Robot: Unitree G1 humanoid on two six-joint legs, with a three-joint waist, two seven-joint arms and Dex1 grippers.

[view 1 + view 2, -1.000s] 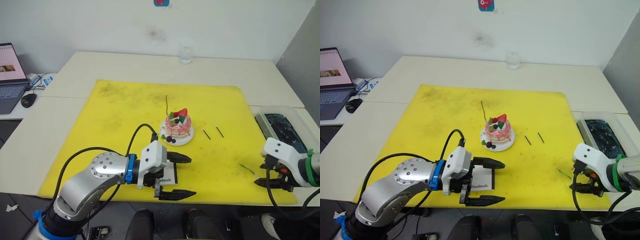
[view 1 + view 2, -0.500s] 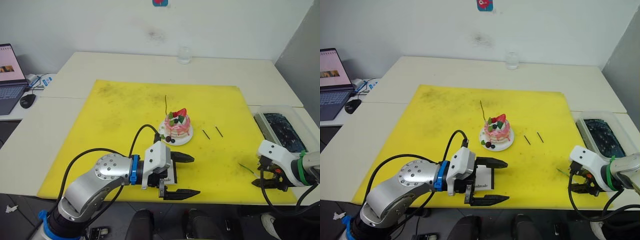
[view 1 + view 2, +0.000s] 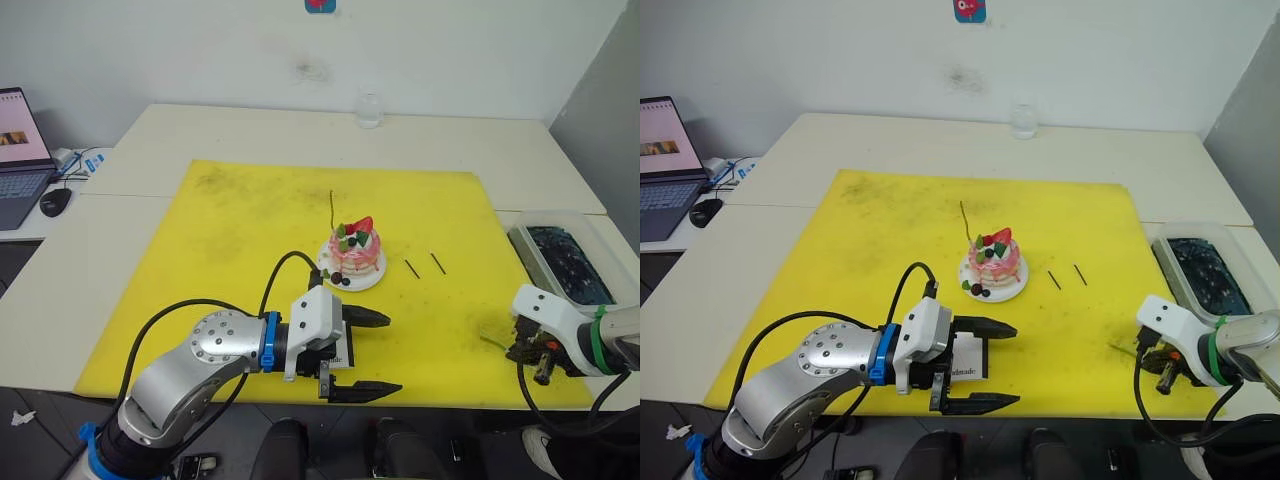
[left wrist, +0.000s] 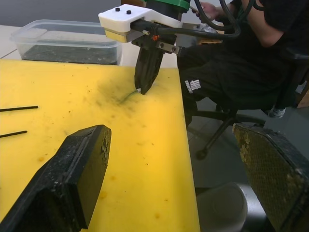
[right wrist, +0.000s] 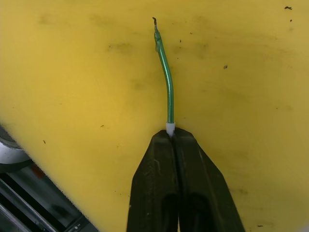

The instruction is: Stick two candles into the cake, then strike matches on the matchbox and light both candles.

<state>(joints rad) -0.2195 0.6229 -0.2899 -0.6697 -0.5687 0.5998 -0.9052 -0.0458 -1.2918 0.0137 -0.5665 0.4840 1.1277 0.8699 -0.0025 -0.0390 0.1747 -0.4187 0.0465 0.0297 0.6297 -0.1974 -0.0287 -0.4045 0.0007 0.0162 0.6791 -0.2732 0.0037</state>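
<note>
The thin green wire-like candle (image 5: pixel 167 79) is pinched by its white end in the right gripper (image 5: pixel 171 134), whose jaws are clenched, over the yellow mat (image 3: pixel 250 230) at four o'clock from the small pink berry-topped cake (image 3: pixel 355 252). The left gripper (image 3: pixel 372 352) is held with jaws open above the flat white matchbox (image 3: pixel 965 362), at seven o'clock from the cake.

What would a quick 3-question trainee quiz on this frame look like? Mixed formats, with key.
1. True or false: one candle already stands in the cake.
2. What does the right gripper pinch? A) a match B) the second candle C) the matchbox
3. How many matches lie on the yellow mat beside the cake?

Key: 1 true. 2 B, its fingers are closed on the candle's white end. 3 two, lying apart from the plate, on the cake's right.
</note>
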